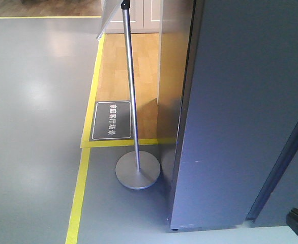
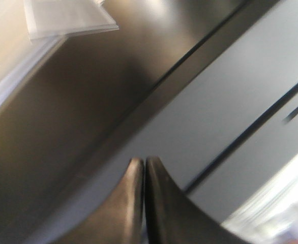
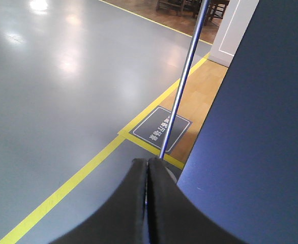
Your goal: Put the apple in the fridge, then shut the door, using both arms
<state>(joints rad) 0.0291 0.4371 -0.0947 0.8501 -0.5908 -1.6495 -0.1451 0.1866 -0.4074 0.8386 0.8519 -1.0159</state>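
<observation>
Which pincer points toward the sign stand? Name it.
The right pincer, shut, aims at the sign stand's pole over grey floor; the left pincer, also shut, faces dark grey fridge panels.

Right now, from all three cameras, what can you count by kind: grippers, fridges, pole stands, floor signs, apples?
Grippers: 2, left gripper and right gripper, both closed with nothing between them
Fridges: 1, the dark grey fridge
Pole stands: 1, the metal pole stand
Floor signs: 1, the floor sign
Apples: 0 in view
Total: 5
</observation>
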